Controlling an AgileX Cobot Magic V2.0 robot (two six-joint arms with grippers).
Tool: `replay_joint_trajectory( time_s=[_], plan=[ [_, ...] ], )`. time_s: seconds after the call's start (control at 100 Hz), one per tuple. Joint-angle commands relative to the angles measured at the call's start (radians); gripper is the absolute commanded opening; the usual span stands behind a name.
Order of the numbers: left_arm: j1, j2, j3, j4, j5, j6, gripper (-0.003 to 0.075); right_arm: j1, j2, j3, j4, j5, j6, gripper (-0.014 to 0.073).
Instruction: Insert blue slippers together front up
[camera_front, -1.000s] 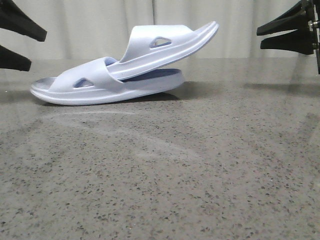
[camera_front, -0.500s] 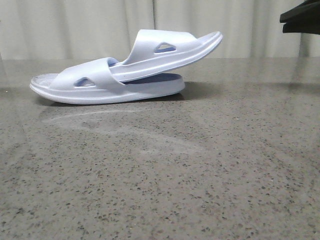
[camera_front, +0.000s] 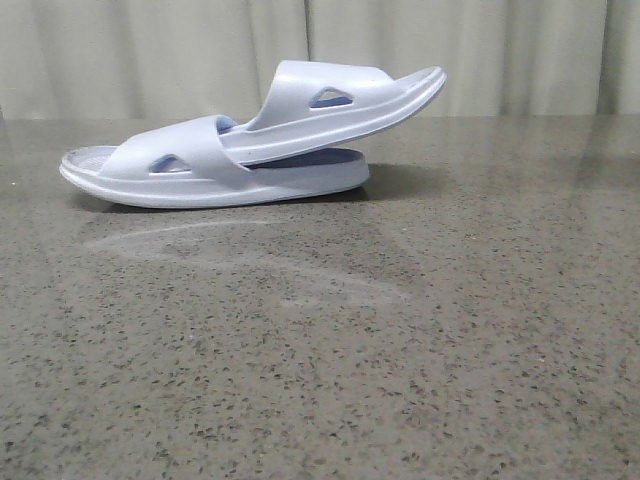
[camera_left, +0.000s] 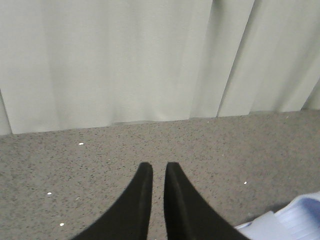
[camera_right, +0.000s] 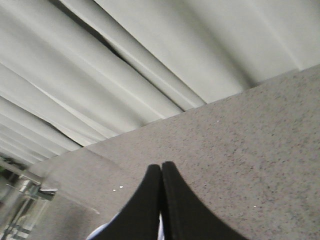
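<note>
The grey speckled stone surface (camera_front: 330, 350) carries the two pale lavender-blue foam slippers (camera_front: 250, 150) at its far left, in front of the pale curtain (camera_front: 150, 50). The lower slipper (camera_front: 180, 175) lies flat on its sole; the upper slipper (camera_front: 340, 95) has its heel tucked under the lower one's strap and its toe tilted up, so the pair looks nested as the task asks. Neither arm touches them: the left gripper (camera_left: 154, 172) has its fingers slightly apart, holding nothing, and the right gripper (camera_right: 161, 170) is closed on nothing
</note>
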Motion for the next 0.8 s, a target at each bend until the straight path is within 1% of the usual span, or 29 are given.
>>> replay_joint_trajectory(
  time_s=[0.0, 0.07, 0.09, 0.1, 0.17, 0.24, 0.29, 0.34, 0.41, 0.49, 0.54, 0.58, 0.64, 0.72, 0.79],
  plan=[
    [-0.055, -0.049, -0.032, 0.087, -0.054, -0.045, 0.0015, 0.011, -0.082, -0.029, -0.03, -0.012, 0.01, -0.0078],
    [-0.132, -0.063, -0.032, 0.221, -0.074, -0.088, 0.0015, 0.053, -0.103, -0.029, -0.095, -0.026, 0.032, -0.0078],
    [-0.166, -0.071, -0.032, 0.282, -0.08, -0.097, 0.0015, 0.07, -0.106, -0.029, -0.117, -0.029, 0.035, -0.0078],
    [-0.166, -0.073, -0.032, 0.297, -0.08, -0.108, 0.0015, 0.083, -0.111, -0.029, -0.125, -0.029, 0.035, -0.0078],
    [-0.251, -0.104, -0.032, 0.437, -0.102, -0.18, 0.0015, 0.158, -0.134, -0.029, -0.216, -0.05, 0.041, -0.0078],
    [-0.307, -0.149, -0.032, 0.53, -0.116, -0.24, 0.0015, 0.235, -0.168, -0.029, -0.326, -0.088, 0.067, -0.0078],
    [-0.319, -0.189, -0.032, 0.558, -0.119, -0.273, 0.0015, 0.275, -0.197, -0.029, -0.399, -0.109, 0.089, -0.0078],
    [-0.319, -0.233, -0.025, 0.569, -0.131, -0.292, 0.0015, 0.293, -0.231, -0.029, -0.482, -0.124, 0.116, -0.0078],
    [-0.315, -0.305, 0.004, 0.579, -0.201, -0.322, 0.0015, 0.292, -0.281, -0.027, -0.558, -0.166, 0.188, -0.0078],
    [-0.315, -0.383, 0.051, 0.577, -0.35, -0.355, 0.0015, 0.278, -0.344, -0.011, -0.565, -0.278, 0.262, -0.0078],
    [-0.315, -0.426, 0.075, 0.572, -0.4, -0.36, 0.0015, 0.275, -0.381, 0.002, -0.563, -0.342, 0.279, -0.0078],
    [-0.315, -0.458, 0.093, 0.566, -0.4, -0.36, 0.0015, 0.275, -0.403, 0.012, -0.565, -0.373, 0.279, -0.0078],
    [-0.315, -0.485, 0.117, 0.582, -0.368, -0.36, 0.0015, 0.275, -0.432, 0.016, -0.591, -0.377, 0.279, -0.0078],
    [-0.315, -0.518, 0.166, 0.648, -0.32, -0.36, 0.0015, 0.279, -0.457, 0.017, -0.69, -0.316, 0.279, -0.0078],
    [-0.319, -0.561, 0.238, 0.653, -0.339, -0.365, 0.0015, 0.324, -0.476, 0.037, -0.774, -0.288, 0.284, -0.0078]
  ],
)
